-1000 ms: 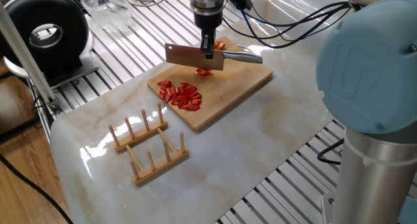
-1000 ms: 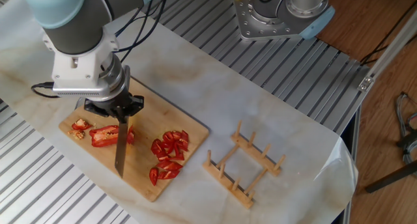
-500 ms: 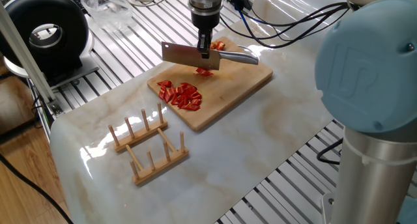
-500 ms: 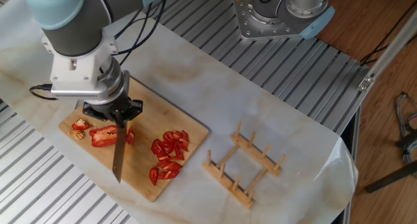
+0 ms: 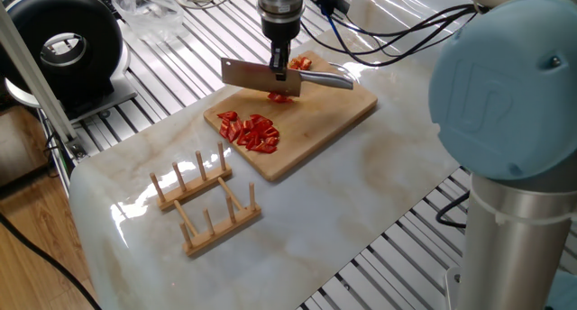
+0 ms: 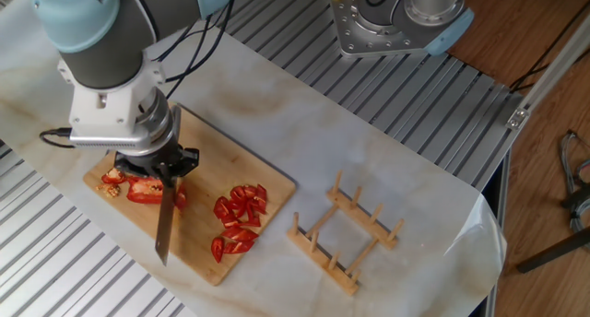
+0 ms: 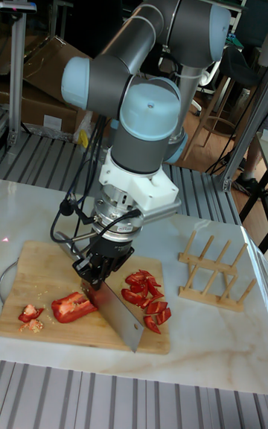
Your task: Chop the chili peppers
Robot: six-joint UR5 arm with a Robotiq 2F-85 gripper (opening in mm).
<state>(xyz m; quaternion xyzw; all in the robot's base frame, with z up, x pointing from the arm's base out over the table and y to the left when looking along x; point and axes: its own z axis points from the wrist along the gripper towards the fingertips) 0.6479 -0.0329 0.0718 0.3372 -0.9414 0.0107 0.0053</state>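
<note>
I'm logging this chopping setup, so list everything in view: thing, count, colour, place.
Cutting board: one, light wood, on the marble table.
Uncut pepper piece: one, red, on the board beside the knife blade.
Chopped pepper bits: a pile, red, toward the board's other end.
Pepper scraps: a few, red with pale seeds, at the board's far end.
Rack: one, wooden with pegs, on the table beside the board.
Knife: one cleaver, steel, held over the board.
Gripper: one, dark, shut on the knife.

Lighting bright and even, from overhead. Glare patches on marble table [image 5: 361, 193] and metal slats. Shadows soft. All views sharp; tall view's background dimmer.
</note>
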